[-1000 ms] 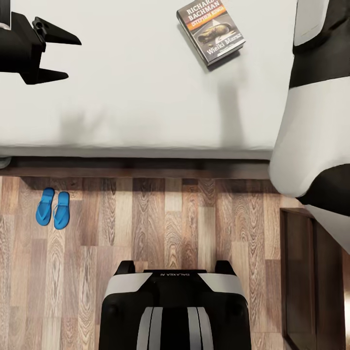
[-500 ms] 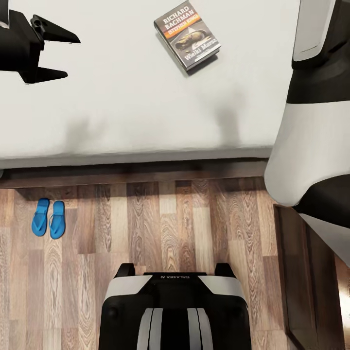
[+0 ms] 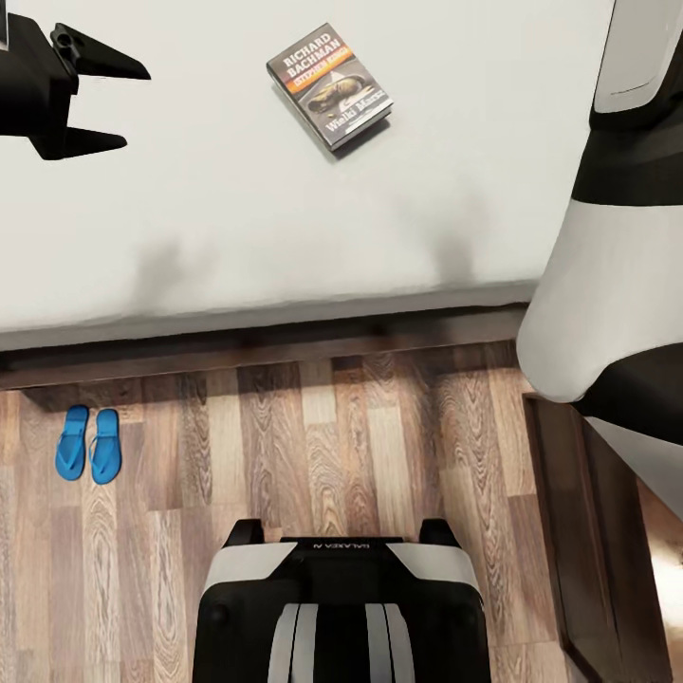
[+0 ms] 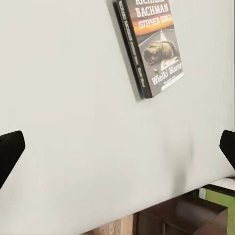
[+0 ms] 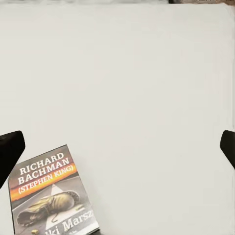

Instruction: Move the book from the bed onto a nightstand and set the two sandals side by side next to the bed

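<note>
The book [image 3: 330, 85], dark-covered with an orange band, lies flat on the off-white bed [image 3: 285, 218]. My left gripper [image 3: 135, 108] hovers open over the mattress, well left of the book. The left wrist view has the book [image 4: 152, 49] ahead of the open gripper [image 4: 117, 149], whose black fingertips [image 4: 10, 152] sit wide apart. My right forearm [image 3: 617, 237] rises at the right edge. In the right wrist view, the open gripper [image 5: 117, 147] hangs above bare mattress with the book [image 5: 49, 198] off to one side. The two blue sandals [image 3: 88, 444] lie side by side on the floor by the bed frame.
The bed's dark wooden frame [image 3: 285, 343] runs across the view above the wood-plank floor [image 3: 332, 455]. A dark-brown nightstand [image 3: 588, 541] stands at the right, partly behind my right arm. My base [image 3: 341, 607] is near the bottom centre.
The whole head view has shifted: book and sandals sit further left and lower in the picture, so the camera moved. Both grippers stay open and nothing was picked up.
</note>
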You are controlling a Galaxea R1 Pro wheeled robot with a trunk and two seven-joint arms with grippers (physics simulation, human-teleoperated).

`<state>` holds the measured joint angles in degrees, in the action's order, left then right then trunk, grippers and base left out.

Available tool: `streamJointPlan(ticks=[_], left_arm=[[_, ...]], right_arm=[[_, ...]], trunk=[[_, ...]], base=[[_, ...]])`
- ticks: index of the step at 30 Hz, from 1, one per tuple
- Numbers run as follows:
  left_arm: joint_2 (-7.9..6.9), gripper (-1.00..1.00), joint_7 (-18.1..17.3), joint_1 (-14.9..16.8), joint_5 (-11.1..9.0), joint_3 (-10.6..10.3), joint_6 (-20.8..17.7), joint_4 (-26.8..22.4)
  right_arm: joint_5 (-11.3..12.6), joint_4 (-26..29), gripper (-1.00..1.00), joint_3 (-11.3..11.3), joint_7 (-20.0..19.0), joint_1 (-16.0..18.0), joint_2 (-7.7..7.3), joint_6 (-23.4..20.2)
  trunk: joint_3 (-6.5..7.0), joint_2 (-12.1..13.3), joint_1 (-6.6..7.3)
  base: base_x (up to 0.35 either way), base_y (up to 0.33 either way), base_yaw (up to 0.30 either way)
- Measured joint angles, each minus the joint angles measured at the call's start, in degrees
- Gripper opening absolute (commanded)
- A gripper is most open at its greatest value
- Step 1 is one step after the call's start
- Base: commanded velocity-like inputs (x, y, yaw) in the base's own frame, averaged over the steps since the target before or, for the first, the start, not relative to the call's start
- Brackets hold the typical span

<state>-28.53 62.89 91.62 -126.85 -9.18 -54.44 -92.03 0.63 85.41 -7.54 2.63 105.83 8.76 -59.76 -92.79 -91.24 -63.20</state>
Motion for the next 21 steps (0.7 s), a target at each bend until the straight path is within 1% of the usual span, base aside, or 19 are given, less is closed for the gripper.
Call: streamJointPlan(ticks=[3, 4, 7, 9, 18, 21], left_arm=[[-0.81, 1.0, -0.06, 0.0, -0.02, 0.55, -0.12, -0.03], [-0.81, 1.0, -0.07, 0.0, -0.04, 0.55, -0.11, -0.03], [-1.58, 1.0, -0.17, 0.0, -0.13, 0.95, -0.18, -0.07], [-1.76, 1.0, -0.28, 0.0, -0.16, 1.03, -0.19, -0.07], [-2.86, 1.0, -1.37, 0.0, -0.24, 1.37, -0.25, -0.12], [-3.95, 1.0, -1.63, 0.0, -0.23, 1.42, -0.27, -0.13]], right_arm=[[-0.08, 1.44, 1.0, 0.19, 0.0, -0.19, -0.11, 0.0], [-0.07, 1.45, 1.0, 0.19, 0.0, -0.19, -0.11, 0.0], [-0.08, 2.33, 1.0, 0.15, 0.0, -0.48, -0.3, 0.0], [-0.07, 2.57, 1.0, 0.13, 0.0, -0.71, -0.36, 0.0], [0.17, 4.52, 1.0, 0.1, 0.0, -2.29, -0.59, 0.0], [0.12, 5.48, 1.0, 0.39, 0.0, -2.71, -0.31, 0.01]], trunk=[[0.28, 0.0, 0.0], [0.37, 0.0, 0.0], [0.64, 0.0, -0.01], [0.83, 0.0, -0.01], [1.66, 0.0, -0.03], [1.94, 0.0, -0.02]], base=[[0.0, 0.0, -0.096], [-0.005, 0.0, -0.095], [-0.052, 0.0, -0.097], [-0.137, 0.0, -0.102], [-0.258, 0.0, -0.108], [-0.202, 0.0, -0.096]])
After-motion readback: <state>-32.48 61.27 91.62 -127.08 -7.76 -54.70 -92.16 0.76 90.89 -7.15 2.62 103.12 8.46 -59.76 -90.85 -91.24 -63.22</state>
